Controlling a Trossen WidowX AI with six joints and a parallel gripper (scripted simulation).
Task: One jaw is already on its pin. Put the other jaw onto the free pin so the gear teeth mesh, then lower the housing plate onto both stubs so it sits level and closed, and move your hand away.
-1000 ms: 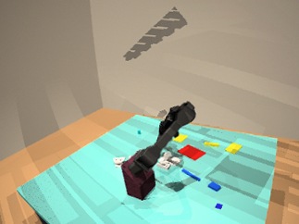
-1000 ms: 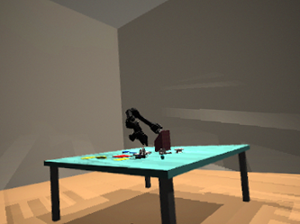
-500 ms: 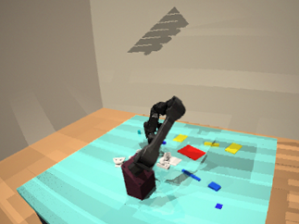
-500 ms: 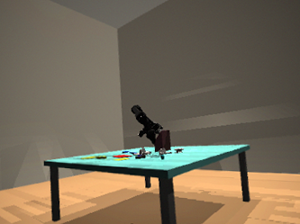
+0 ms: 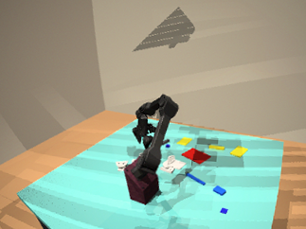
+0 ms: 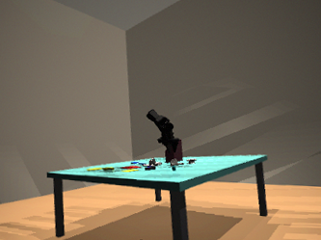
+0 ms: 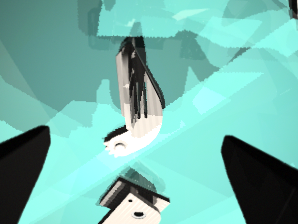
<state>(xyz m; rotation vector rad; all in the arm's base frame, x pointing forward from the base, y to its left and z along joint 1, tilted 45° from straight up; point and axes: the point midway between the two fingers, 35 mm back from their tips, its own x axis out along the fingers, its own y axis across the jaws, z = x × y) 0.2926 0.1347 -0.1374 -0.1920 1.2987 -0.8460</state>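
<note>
My gripper [image 5: 142,140] [image 7: 138,139] is open and empty, above the table, with its fingers wide apart. In the wrist view a white jaw [image 7: 146,124] with teeth at its lower end lies between and beyond the fingertips. Below it, cut off by the frame edge, is a white piece [image 7: 127,208] with a dark hole; I cannot tell whether it is the housing plate or the base. In the top view a group of white parts [image 5: 178,165] lies right of the arm's base, and a small white part [image 5: 121,163] lies left of it. The pins and mesh cannot be made out.
A red piece [image 5: 196,155], yellow pieces [image 5: 184,141] [image 5: 239,151] and blue pieces [image 5: 195,179] [image 5: 219,191] [image 5: 223,211] lie on the turquoise table [image 5: 251,174] [image 6: 214,171]. The arm's dark red base block [image 5: 141,186] [image 6: 174,151] stands close to the white parts.
</note>
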